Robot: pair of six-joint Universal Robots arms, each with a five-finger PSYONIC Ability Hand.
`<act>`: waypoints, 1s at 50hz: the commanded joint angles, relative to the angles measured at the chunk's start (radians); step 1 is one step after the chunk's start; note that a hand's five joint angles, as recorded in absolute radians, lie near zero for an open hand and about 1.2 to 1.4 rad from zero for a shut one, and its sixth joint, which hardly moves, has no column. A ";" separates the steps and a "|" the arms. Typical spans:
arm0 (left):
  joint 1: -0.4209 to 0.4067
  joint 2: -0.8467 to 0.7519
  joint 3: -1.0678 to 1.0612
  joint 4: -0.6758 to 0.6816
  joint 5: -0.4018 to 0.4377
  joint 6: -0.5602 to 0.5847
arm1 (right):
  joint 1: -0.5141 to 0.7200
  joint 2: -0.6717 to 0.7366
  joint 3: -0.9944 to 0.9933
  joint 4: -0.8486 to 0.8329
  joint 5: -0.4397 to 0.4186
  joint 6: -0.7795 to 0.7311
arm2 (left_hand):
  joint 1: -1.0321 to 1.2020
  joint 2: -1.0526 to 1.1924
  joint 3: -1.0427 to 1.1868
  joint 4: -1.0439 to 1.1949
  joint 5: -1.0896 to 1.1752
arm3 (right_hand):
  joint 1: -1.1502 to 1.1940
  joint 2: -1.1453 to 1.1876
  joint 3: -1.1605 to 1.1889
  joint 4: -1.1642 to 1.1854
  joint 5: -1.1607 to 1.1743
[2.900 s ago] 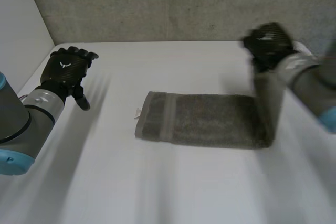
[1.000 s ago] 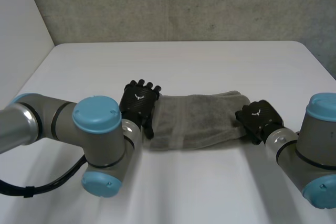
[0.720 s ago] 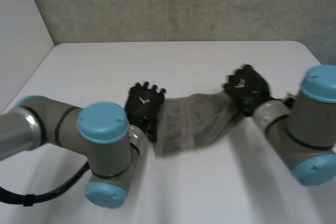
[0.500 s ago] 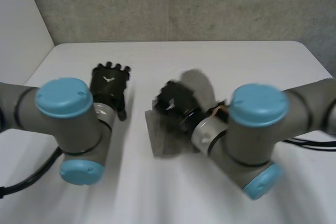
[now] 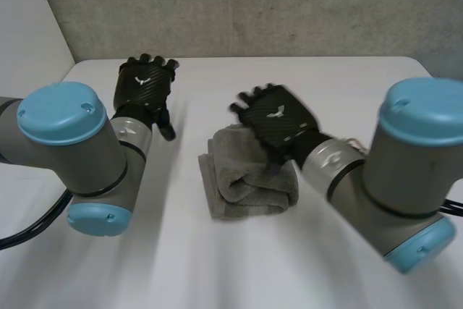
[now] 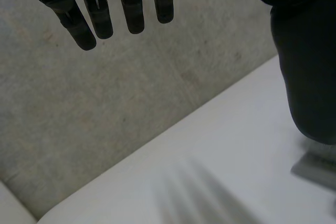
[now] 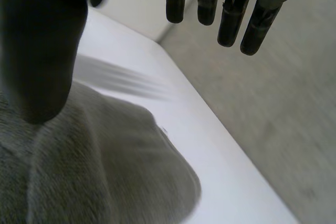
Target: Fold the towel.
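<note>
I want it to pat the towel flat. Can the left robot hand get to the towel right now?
Probably yes. The left robot hand is open, beside the towel, with only bare table between them. The right robot hand is above the towel's other side.

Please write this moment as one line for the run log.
towel: folded, lying on table | left hand: open, apart from towel | right hand: open, over towel
</note>
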 commanded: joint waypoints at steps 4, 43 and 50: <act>-0.052 -0.046 0.034 -0.002 0.144 -0.225 | -0.125 0.008 -0.018 0.075 0.037 0.189 | -0.060 -0.055 -0.041 -0.057 -0.223 | -0.059 -0.082 -0.073 -0.085 -0.062; -0.079 0.024 0.085 -0.191 0.084 -0.213 | -0.174 -0.036 -0.138 0.075 0.062 0.333 | -0.065 -0.060 -0.047 -0.063 -0.229 | -0.059 -0.082 -0.073 -0.085 -0.062; -0.003 0.181 0.076 -0.309 0.051 -0.144 | -0.217 -0.161 -0.132 0.098 0.209 0.327 | -0.074 -0.069 -0.056 -0.072 -0.237 | -0.059 -0.082 -0.073 -0.085 -0.062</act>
